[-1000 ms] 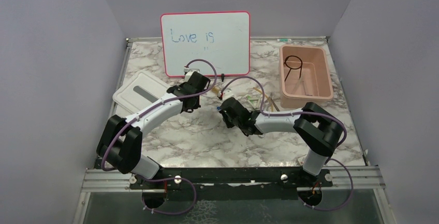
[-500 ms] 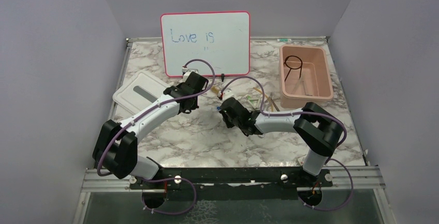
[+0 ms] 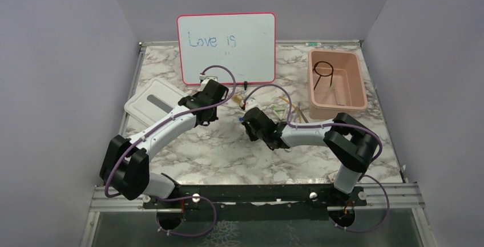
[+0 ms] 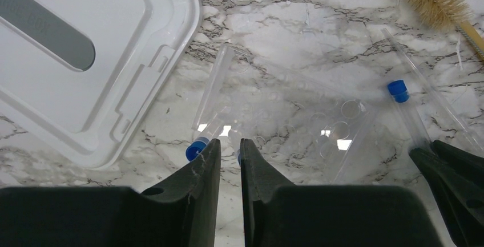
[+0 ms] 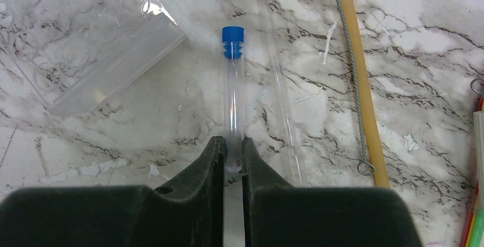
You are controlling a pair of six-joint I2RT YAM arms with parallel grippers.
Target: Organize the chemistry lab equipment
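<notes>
In the right wrist view my right gripper (image 5: 233,151) is shut on the closed end of a clear blue-capped tube (image 5: 232,81) that points away over the marble. This tube also shows in the left wrist view (image 4: 406,110). My left gripper (image 4: 229,149) has its jaws almost together with only marble between them. A blue-capped tube (image 4: 208,110) lies just left of its tips, and a second blue cap peeks from behind the right finger. A clear well rack (image 4: 302,124) lies ahead. An amber rubber tube (image 5: 365,93) and a wire-handled brush (image 5: 349,59) lie to the right. A black wire ring (image 3: 323,69) sits in the pink bin (image 3: 358,81).
A white lid (image 3: 149,103) lies left of the left gripper (image 3: 212,107), and also shows in the left wrist view (image 4: 85,59). A red-framed whiteboard (image 3: 225,47) stands at the back. Loose straws and sticks (image 3: 287,112) lie behind the right gripper (image 3: 245,119). A clear glass rod (image 5: 279,93) lies beside the held tube.
The left arm's elbow has swung left and its gripper has risen slightly. The right arm has not moved.
</notes>
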